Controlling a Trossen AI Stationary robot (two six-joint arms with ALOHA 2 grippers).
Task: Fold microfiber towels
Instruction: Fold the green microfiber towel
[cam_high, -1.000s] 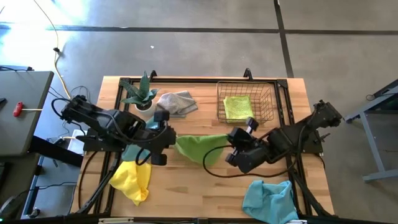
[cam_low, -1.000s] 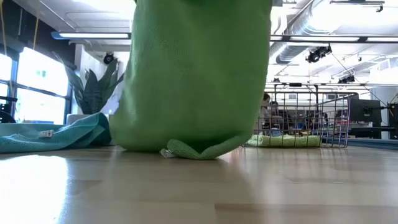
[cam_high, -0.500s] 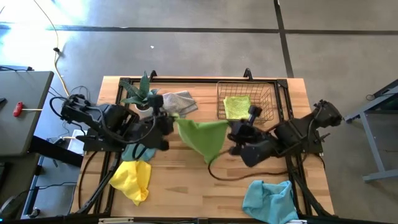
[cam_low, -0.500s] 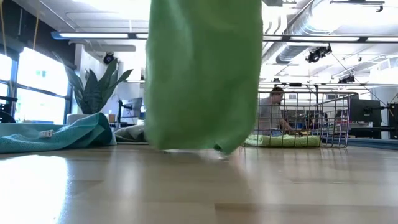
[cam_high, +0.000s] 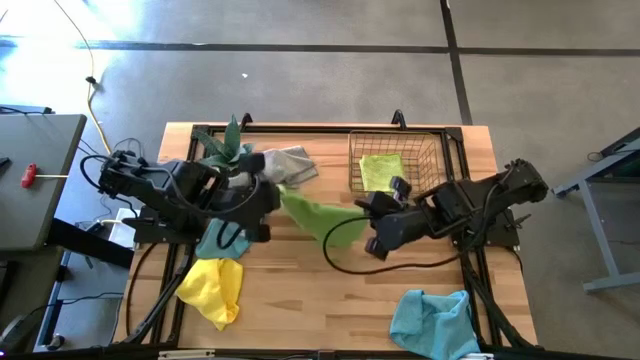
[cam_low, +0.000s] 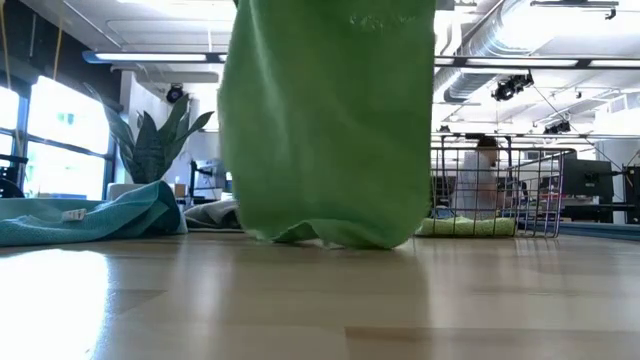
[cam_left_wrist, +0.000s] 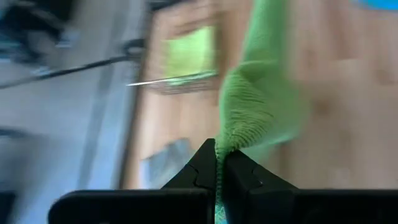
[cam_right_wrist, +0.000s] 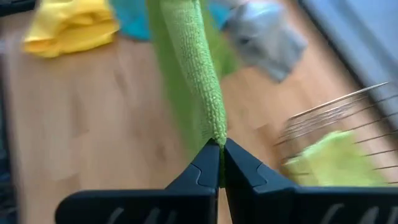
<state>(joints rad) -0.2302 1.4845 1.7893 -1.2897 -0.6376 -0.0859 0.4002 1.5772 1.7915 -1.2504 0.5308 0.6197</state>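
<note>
Since a second ago both arms have carried the green towel (cam_high: 318, 217) up and toward the table's (cam_high: 300, 310) far side, its hem now just brushing the wood, with the left gripper (cam_left_wrist: 217, 167) and right gripper (cam_right_wrist: 220, 152) each pinched tight on a top corner. One green cloth (cam_high: 382, 171) lies folded in the basket (cam_high: 432, 150); the yellow (cam_high: 212, 288), blue (cam_high: 432, 320), teal (cam_high: 222, 238) and grey (cam_high: 290, 162) towels remain crumpled. Close by stands the plant (cam_high: 226, 148), a likely snag.
</note>
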